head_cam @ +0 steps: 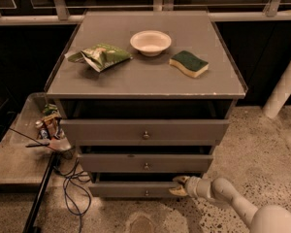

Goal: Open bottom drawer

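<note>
- Grey bottom drawer [121,189], lower centre of frame, lowest of three.
- End effector [180,186] at its front's right end; whether spread or closed cannot be told.

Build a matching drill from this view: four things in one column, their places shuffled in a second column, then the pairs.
1. white round bowl
2. green-and-yellow sponge
3. crumpled green snack bag
4. robot's gripper

A. at the right end of the slim grey bottom drawer front
B. left on the grey cabinet top
C. back middle of the top
D. right on the top

Pairs: 1-C, 2-D, 3-B, 4-A
</note>
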`<state>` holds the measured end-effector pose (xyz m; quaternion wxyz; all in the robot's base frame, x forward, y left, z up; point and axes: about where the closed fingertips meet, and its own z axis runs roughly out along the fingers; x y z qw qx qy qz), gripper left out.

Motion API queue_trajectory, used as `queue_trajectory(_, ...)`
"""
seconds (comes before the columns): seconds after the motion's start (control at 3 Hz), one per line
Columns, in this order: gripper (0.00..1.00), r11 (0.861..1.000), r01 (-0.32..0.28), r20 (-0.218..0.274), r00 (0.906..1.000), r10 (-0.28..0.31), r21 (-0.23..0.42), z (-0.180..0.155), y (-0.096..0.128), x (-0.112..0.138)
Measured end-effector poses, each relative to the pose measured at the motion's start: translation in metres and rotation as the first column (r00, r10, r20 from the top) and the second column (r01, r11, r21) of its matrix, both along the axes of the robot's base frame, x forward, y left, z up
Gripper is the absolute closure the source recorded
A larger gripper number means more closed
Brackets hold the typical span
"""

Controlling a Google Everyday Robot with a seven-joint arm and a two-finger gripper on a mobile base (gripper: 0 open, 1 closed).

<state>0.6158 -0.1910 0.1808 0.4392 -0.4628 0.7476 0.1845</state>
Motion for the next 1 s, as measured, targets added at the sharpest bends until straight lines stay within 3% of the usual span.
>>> queue_trajectory(1.0,1.00,0.998,0.049,-0.026,0.9985,-0.048,0.041,-0.001,-0.007,-0.031)
